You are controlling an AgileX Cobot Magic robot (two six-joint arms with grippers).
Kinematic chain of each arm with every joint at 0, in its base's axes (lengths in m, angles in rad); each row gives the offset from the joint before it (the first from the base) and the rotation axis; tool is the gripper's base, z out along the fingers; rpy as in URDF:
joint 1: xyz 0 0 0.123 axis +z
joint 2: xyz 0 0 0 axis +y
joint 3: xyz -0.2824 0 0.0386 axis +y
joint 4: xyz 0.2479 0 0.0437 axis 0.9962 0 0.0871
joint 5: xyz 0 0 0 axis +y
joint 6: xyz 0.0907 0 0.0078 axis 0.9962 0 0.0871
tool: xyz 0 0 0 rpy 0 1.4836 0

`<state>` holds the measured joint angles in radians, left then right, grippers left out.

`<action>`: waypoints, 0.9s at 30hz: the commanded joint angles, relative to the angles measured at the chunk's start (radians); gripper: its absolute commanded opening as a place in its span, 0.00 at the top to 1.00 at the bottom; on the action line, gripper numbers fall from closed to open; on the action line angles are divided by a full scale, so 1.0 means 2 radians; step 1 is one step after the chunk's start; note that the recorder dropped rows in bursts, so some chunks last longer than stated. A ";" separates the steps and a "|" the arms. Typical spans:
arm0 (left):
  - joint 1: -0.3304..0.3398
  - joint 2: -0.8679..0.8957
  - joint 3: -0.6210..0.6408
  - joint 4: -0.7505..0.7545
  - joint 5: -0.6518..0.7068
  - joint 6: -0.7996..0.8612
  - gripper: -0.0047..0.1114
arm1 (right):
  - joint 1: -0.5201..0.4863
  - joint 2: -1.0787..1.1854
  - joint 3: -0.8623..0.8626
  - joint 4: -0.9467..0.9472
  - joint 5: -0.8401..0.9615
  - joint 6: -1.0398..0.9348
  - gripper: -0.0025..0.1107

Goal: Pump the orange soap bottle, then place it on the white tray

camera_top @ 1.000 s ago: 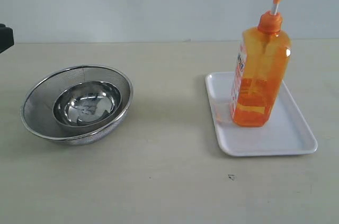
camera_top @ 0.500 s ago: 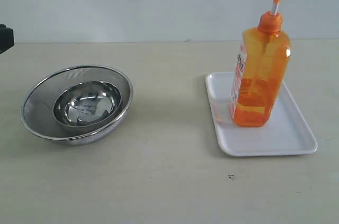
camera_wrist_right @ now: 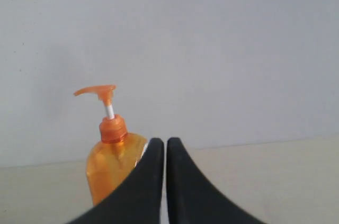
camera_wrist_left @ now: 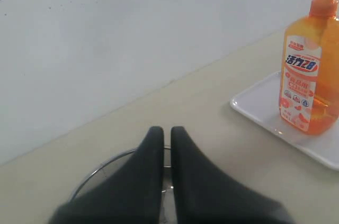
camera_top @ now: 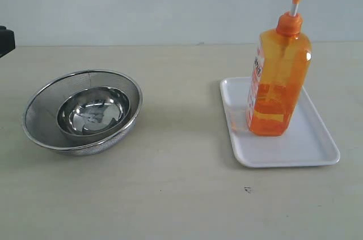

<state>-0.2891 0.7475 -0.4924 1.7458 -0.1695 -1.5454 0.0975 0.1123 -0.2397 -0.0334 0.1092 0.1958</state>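
Observation:
The orange soap bottle (camera_top: pixel 279 81) stands upright on the white tray (camera_top: pixel 309 146) at the right of the exterior view, its pump head raised on the white stem. Neither gripper shows in the exterior view. In the left wrist view my left gripper (camera_wrist_left: pixel 166 131) is shut with nothing held, hanging over the strainer rim; the bottle (camera_wrist_left: pixel 310 75) and tray (camera_wrist_left: pixel 254 102) lie well off to one side. My right gripper (camera_wrist_right: pixel 164 143) is shut and empty, with the bottle (camera_wrist_right: pixel 108 166) standing behind its fingers, apart from them.
A round steel mesh strainer (camera_top: pixel 39 112) with a smaller steel bowl (camera_top: pixel 93 112) inside sits at the left of the table. A dark arm part (camera_top: pixel 5 38) shows at the far left edge. A pale wall runs behind the table.

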 commanded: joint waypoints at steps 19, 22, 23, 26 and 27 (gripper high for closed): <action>0.000 -0.003 0.003 -0.006 0.006 -0.005 0.92 | -0.029 -0.056 0.120 0.044 -0.055 0.009 0.98; 0.000 -0.003 0.003 -0.006 0.006 -0.005 0.92 | -0.029 -0.056 0.120 0.044 -0.008 -0.005 0.98; 0.000 -0.003 0.003 -0.006 0.006 -0.005 0.92 | -0.029 -0.056 0.120 0.043 0.005 -0.015 0.98; 0.000 -0.003 0.003 -0.006 0.006 -0.005 0.92 | -0.029 -0.056 0.120 0.039 0.033 -0.061 0.98; 0.000 -0.003 0.003 -0.006 0.006 -0.005 0.92 | -0.029 -0.056 0.120 0.039 0.040 -0.078 0.98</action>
<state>-0.2891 0.7475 -0.4924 1.7458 -0.1695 -1.5454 0.0463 0.0058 -0.0058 0.0550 0.1487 0.1221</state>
